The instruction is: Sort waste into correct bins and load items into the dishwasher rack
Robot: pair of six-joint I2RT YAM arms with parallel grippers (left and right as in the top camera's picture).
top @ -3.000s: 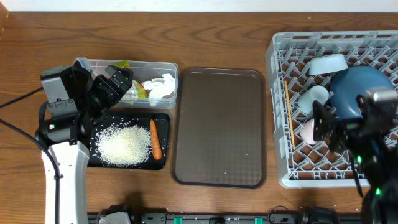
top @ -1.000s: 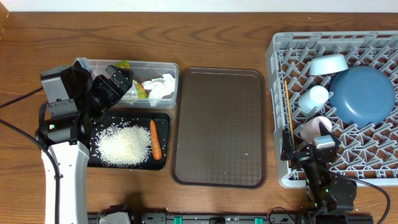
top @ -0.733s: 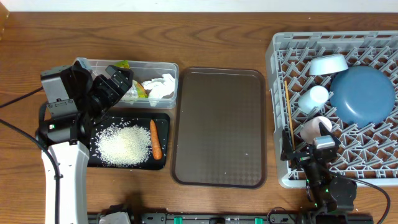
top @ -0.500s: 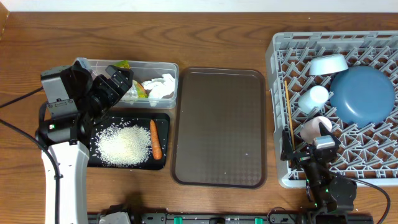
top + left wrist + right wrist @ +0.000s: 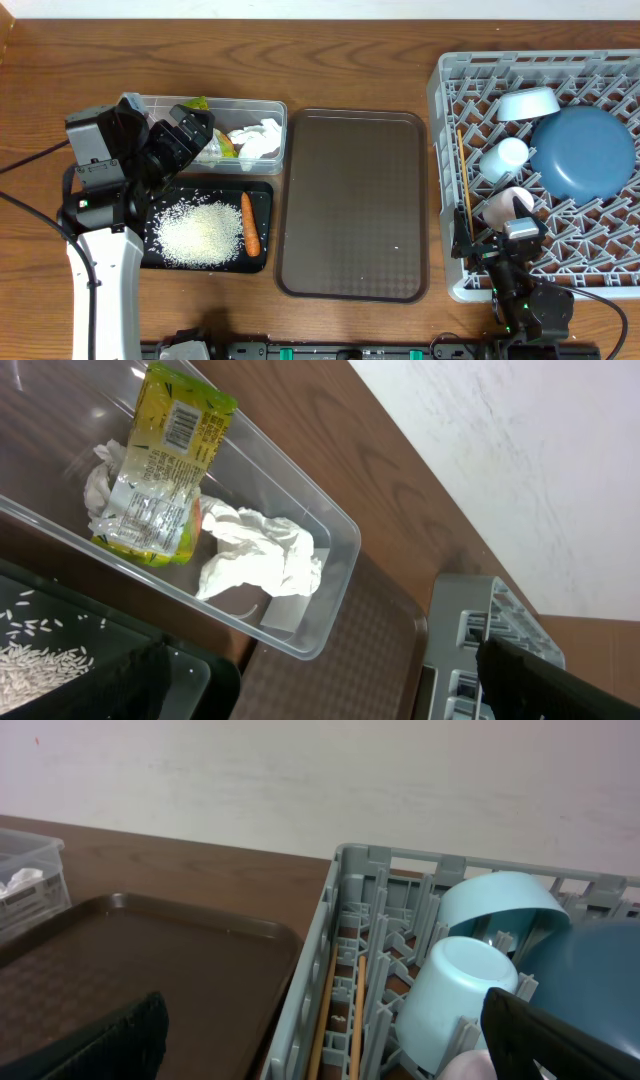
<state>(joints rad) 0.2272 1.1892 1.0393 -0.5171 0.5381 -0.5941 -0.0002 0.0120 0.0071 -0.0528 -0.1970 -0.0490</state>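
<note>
- A brown wooden table with visible grain carries everything.
- A clear plastic rectangular tub sits on the table's left part, toward the far edge.
- A black shallow rectangular tray lies just beside the tub on the near side, long edges parallel.
- A large brown flat serving tray lies in the middle, just right of both.
- A large square grey plastic crate with a lattice bottom stands at the right, near the serving tray but apart from it.

Tub and shallow tray left, serving tray middle, rack right.
Wrapper and tissue lie in the far tub, rice and carrot on the near shallow tray; plate, bowl, cups and chopsticks sit in the rack.
</note>
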